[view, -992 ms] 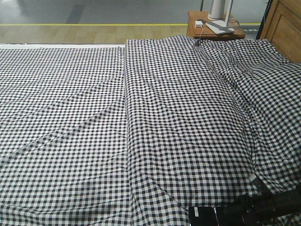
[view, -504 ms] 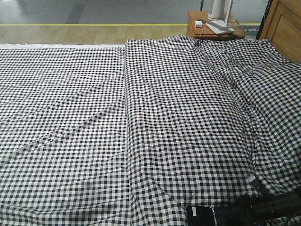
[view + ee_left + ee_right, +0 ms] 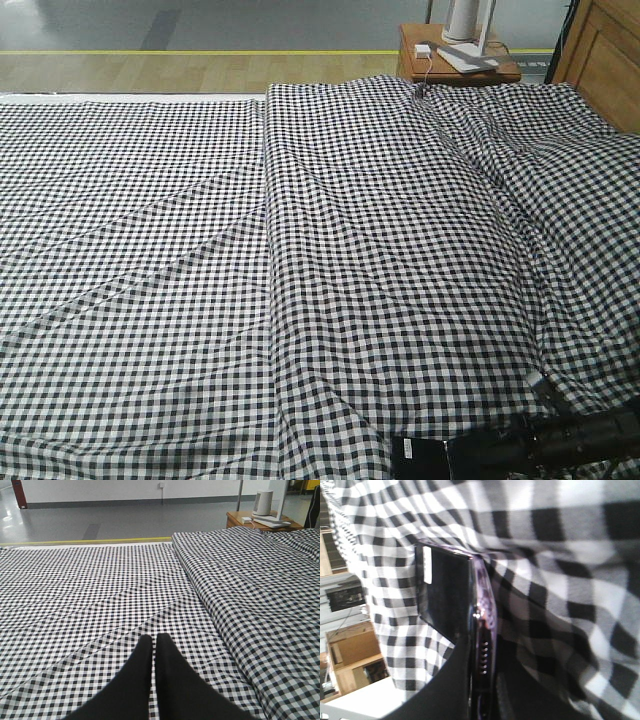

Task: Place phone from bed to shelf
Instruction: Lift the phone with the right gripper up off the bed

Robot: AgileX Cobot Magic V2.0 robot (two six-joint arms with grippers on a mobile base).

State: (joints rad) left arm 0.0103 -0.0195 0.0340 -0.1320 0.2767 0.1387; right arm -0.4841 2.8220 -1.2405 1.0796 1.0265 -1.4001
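The black phone (image 3: 422,455) lies at the bed's (image 3: 300,250) near edge, low and right of centre in the front view. My right gripper (image 3: 462,455) is shut on it from the right. The right wrist view has the phone (image 3: 445,592) edge-on, its pinkish rim and white sticker showing, clamped between the right gripper's (image 3: 482,652) dark fingers against checked cloth. My left gripper (image 3: 153,642) hovers over the bed (image 3: 100,590), shut with nothing in it. A light-wood shelf (image 3: 350,652) is blurred at the left of the right wrist view.
A reddish-brown bedside table (image 3: 455,58) with a white device (image 3: 468,18) stands beyond the bed's far right corner. Wooden furniture (image 3: 605,55) borders the top right. A long raised fold (image 3: 268,250) runs down the bed. Grey floor with a yellow line (image 3: 200,52) lies behind.
My right gripper and the phone have edged slightly left along the bed's near edge. The cloth looks unchanged.
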